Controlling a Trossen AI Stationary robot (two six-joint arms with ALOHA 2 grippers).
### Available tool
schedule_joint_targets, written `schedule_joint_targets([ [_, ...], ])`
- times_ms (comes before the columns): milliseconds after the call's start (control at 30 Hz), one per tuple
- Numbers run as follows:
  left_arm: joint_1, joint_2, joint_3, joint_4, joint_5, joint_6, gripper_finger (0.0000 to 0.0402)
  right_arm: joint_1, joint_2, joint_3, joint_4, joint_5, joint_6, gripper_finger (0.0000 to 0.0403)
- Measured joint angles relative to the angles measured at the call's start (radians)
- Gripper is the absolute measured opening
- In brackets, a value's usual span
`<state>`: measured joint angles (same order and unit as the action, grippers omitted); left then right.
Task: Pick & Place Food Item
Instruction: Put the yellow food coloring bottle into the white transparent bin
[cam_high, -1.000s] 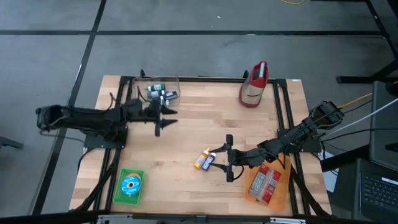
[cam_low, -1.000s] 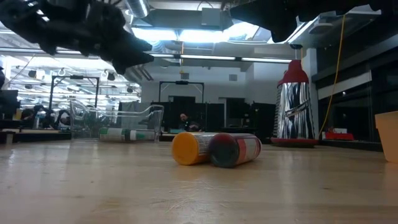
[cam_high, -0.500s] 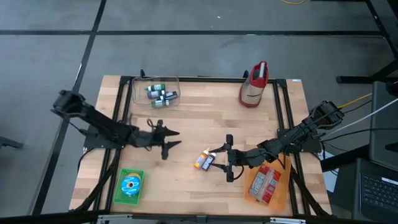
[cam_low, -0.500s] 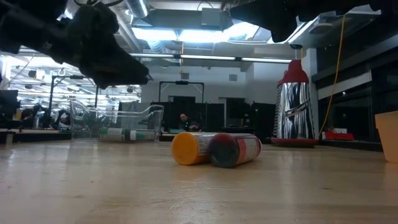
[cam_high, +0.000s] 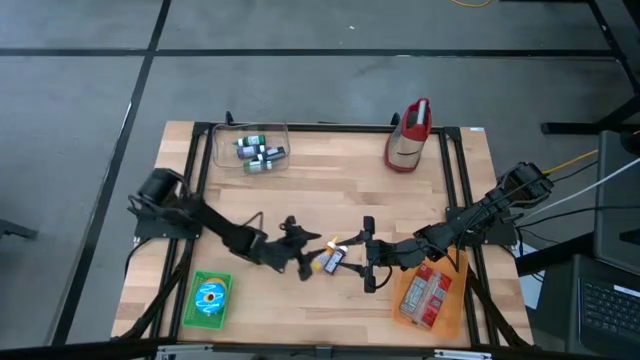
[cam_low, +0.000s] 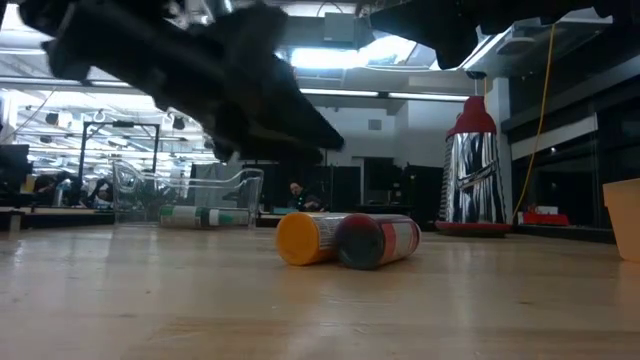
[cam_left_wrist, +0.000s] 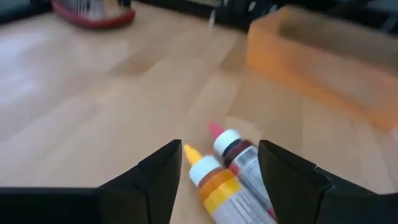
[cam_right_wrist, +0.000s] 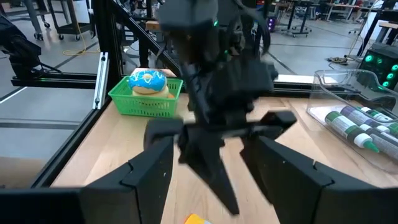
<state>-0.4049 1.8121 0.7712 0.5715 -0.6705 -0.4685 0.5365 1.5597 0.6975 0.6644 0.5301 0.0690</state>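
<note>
Two small tubes lie side by side on the wooden table near its middle: one yellow-orange and one dark red, both with white caps. The pair (cam_high: 328, 258) lies on its sides, and the low view shows the orange one (cam_low: 305, 238) and the red one (cam_low: 378, 241). My left gripper (cam_high: 308, 252) hangs open just left of the pair and a little above the table, with the tubes' capped ends showing between its fingers (cam_left_wrist: 158, 180). It touches neither. My right gripper (cam_high: 366, 255) stands open just right of the tubes, holding nothing.
A clear bin (cam_high: 252, 150) with several tubes stands at the far left. A red-and-silver grater (cam_high: 408, 135) stands at the far right. A green basket with a blue-iced doughnut (cam_high: 208, 298) is at the near left. An orange tray (cam_high: 428, 295) with a packet is at the near right.
My left gripper has swung from beside the clear bin at the far left toward the near edge and the right. It has sunk and come up to the two tubes. The tubes have not moved.
</note>
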Motion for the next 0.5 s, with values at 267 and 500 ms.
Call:
schedule_joint_targets([
  [267,0.026,0.074,0.089,-0.209,0.043,-0.137,0.0221,0.0,0.0,0.0,-0.007,-0.026,0.002,0.023],
  [500,0.027,0.072,0.089,-0.165,0.097,-0.144,0.022,0.0,0.0,0.0,-0.008,-0.025,0.001,0.023],
])
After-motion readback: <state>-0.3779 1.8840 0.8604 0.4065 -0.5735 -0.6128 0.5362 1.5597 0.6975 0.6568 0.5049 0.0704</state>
